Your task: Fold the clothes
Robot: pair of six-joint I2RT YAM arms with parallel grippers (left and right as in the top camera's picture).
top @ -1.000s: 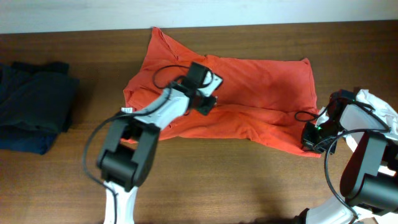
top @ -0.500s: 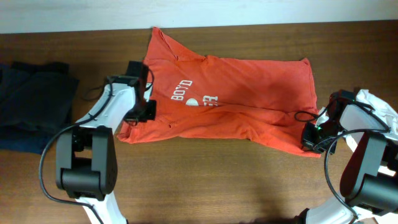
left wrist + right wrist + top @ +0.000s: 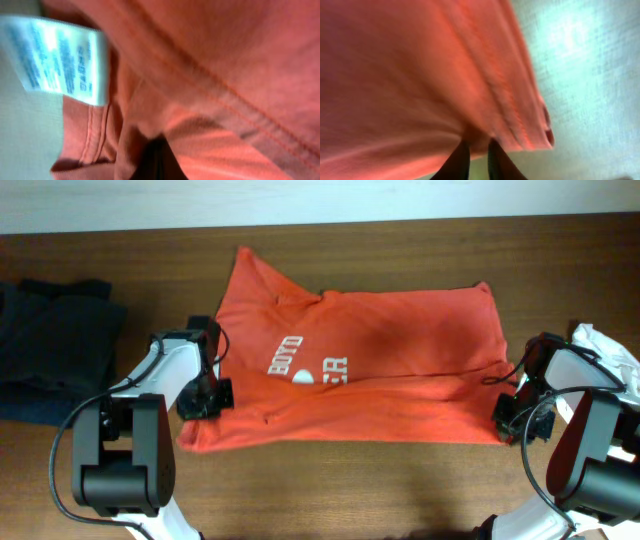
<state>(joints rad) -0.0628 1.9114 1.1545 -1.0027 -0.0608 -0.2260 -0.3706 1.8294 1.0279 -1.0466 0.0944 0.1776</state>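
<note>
An orange T-shirt (image 3: pixel 380 370) with white lettering lies spread across the middle of the table. My left gripper (image 3: pixel 203 398) is shut on its left edge; the left wrist view shows bunched orange fabric (image 3: pixel 210 90) and a white care label (image 3: pixel 60 60) close up. My right gripper (image 3: pixel 512 418) is part open at the shirt's lower right corner; in the right wrist view the dark fingertips (image 3: pixel 477 160) are at the orange hem (image 3: pixel 510 110). A pile of dark clothes (image 3: pixel 50 350) lies at the far left.
A white cloth (image 3: pixel 605 350) lies at the right edge behind the right arm. The wooden table (image 3: pixel 350 480) runs to a pale wall strip at the back.
My left gripper has pulled the shirt's left side out and toward the front, spreading the shirt flatter and baring its lettering. The right gripper moved slightly forward with its corner.
</note>
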